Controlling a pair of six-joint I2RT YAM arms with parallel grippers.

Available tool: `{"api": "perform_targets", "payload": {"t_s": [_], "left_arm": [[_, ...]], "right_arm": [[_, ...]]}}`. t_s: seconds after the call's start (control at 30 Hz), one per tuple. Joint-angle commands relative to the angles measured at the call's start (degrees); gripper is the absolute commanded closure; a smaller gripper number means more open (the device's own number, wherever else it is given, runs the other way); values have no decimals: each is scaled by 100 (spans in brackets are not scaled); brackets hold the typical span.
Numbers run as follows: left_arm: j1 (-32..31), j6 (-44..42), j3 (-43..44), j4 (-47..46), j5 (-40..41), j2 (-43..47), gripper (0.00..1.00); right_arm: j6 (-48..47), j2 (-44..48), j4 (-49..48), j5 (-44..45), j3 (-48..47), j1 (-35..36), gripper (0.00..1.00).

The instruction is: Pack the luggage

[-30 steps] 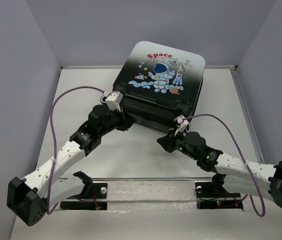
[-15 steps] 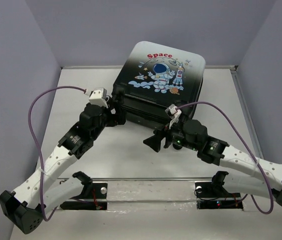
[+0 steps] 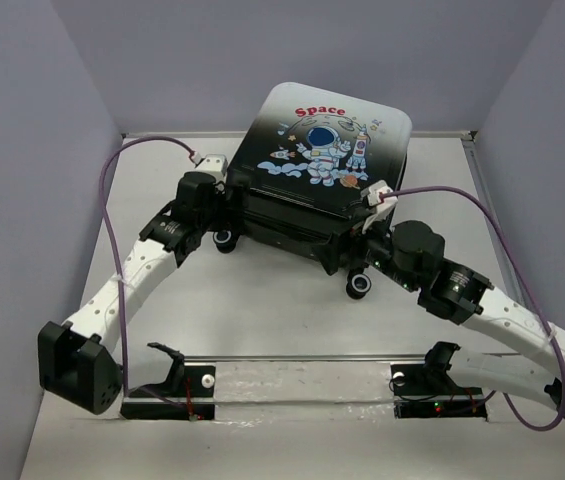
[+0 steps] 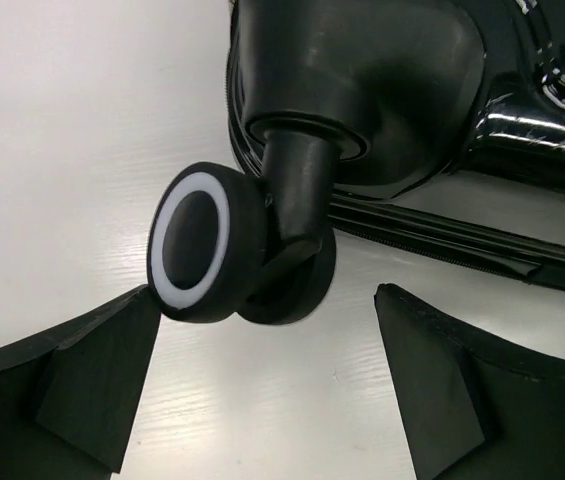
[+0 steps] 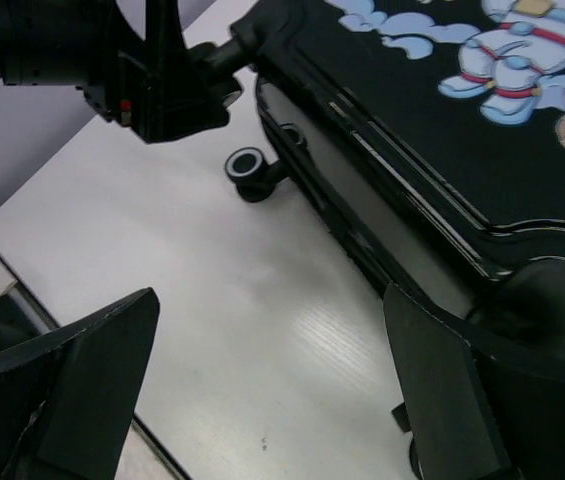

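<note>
The luggage (image 3: 327, 170) lies flat at the back of the table, its astronaut-print lid down on the lower half. My left gripper (image 3: 224, 212) stands open at the case's front left corner, just behind a black wheel with a white ring (image 4: 197, 245). In the left wrist view the left gripper (image 4: 267, 297) holds nothing, and the dark shell (image 4: 382, 90) fills the top. My right gripper (image 3: 347, 252) is open at the front right corner, above another wheel (image 3: 359, 285). In the right wrist view the right gripper (image 5: 270, 293) frames bare table, with the luggage (image 5: 442, 130) on its right.
Grey walls close in the table on the left, back and right. The arm bases and a metal rail (image 3: 302, 375) run along the near edge. Purple cables (image 3: 112, 210) loop above both arms. White tabletop (image 3: 272, 310) lies between the case and the rail.
Both grippers have gone from shut to open. The left one has moved left to the case's front left corner; the right one swung out left, then returned to the front right corner.
</note>
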State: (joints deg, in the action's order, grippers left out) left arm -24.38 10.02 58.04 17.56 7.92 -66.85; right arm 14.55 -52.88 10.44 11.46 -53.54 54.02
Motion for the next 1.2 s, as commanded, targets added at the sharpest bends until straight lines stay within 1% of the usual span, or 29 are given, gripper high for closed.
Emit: {"api": "perform_targets", "payload": {"t_s": [0.0, 0.03, 0.07, 0.13, 0.2, 0.23, 0.3, 0.33, 0.37, 0.4, 0.47, 0.5, 0.53, 0.57, 0.63, 0.67, 0.73, 0.77, 0.83, 0.87, 0.9, 0.93, 0.97, 1.0, 1.03, 1.07, 1.1, 1.13, 1.17], "left_arm": [[100, -492, 488, -402, -678, -381, 1], [118, -492, 515, -437, -800, -477, 1], [161, -492, 594, -438, -966, -652, 4], [197, -484, 664, -394, -977, -820, 9], [223, -475, 665, -429, -1064, -961, 19], [232, -483, 647, -446, -1143, -996, 27], [241, -492, 647, -455, -1144, -1014, 32], [232, -492, 664, -455, -1144, -1023, 43], [232, -492, 673, -455, -1135, -1023, 51], [232, -492, 708, -464, -1100, -1023, 63], [241, -484, 744, -464, -1012, -997, 72], [241, -492, 752, -473, -960, -971, 82], [232, -484, 753, -482, -942, -927, 88], [241, -501, 744, -499, -942, -900, 94], [232, -492, 674, -543, -942, -813, 94], [241, -492, 639, -630, -977, -682, 94], [232, -457, 490, -675, -1073, -532, 94], [223, -388, 437, -684, -1126, -383, 94], [110, -317, 235, -675, -1066, -224, 94], [-13, -290, 173, -640, -952, -49, 94], [-397, -290, 51, -562, -585, 31, 94], [-583, -264, -20, -517, -460, 127, 94], [-742, -212, -99, -491, -424, 302, 94], [-865, -81, -257, -473, -458, 382, 94], [-954, -10, -354, -473, -615, 488, 94], [-1041, 95, -459, -508, -730, 715, 94], [-1051, 166, -582, -621, -766, 830, 94], [-1086, 315, -775, -649, -1079, 1066, 94], [-1104, 395, -855, -675, -1178, 1199, 94]], "right_arm": [[-408, 234, 283, 532, -236, -277, 0], [-435, 235, 292, 541, -227, -330, 0], [-452, 235, 301, 541, -218, -383, 0], [-444, 235, 310, 663, -175, -462, 0], [-400, 261, 301, 778, -69, -655, 0], [-374, 278, 292, 726, -43, -760, 0], [-286, 279, 292, 542, -16, -1041, 0], [-199, 244, 292, 367, -16, -1364, 0], [-172, 209, 292, 278, -25, -1542, 0], [-137, 121, 292, 208, -42, -1909, 1], [-49, 24, 301, -63, -60, -2289, 1], [-5, -29, 284, -196, -78, -2482, 1], [30, -107, 266, -415, -113, -2815, 1], [74, -143, 231, -521, -130, -2983, 1], [110, -257, 169, -715, -200, -3352, 1], [197, -414, 56, -1064, -262, -3807, 1], [364, -634, -50, -1723, -341, -4310, 1], [521, -888, -111, -2153, -402, -4686, 1], [654, -1170, -314, -2603, -455, -4961, 0], [716, -1302, -366, -2692, -551, -5041, 0], [734, -1608, -480, -2772, -622, -5094, 0], [743, -1768, -542, -2868, -701, -5094, 0], [751, -1926, -638, -3278, -771, -5094, 0], [795, -2197, -961, -3552, -850, -5094, 2], [865, -2348, -1025, -3824, -921, -5094, 7], [1022, -2506, -1339, -4358, -1000, -5094, 9], [1085, -2673, -1447, -4615, -1070, -5094, 11], [1146, -2997, -1518, -5018, -1254, -5025, 19], [1147, -3165, -1570, -5196, -1369, -4972, 23]]}}
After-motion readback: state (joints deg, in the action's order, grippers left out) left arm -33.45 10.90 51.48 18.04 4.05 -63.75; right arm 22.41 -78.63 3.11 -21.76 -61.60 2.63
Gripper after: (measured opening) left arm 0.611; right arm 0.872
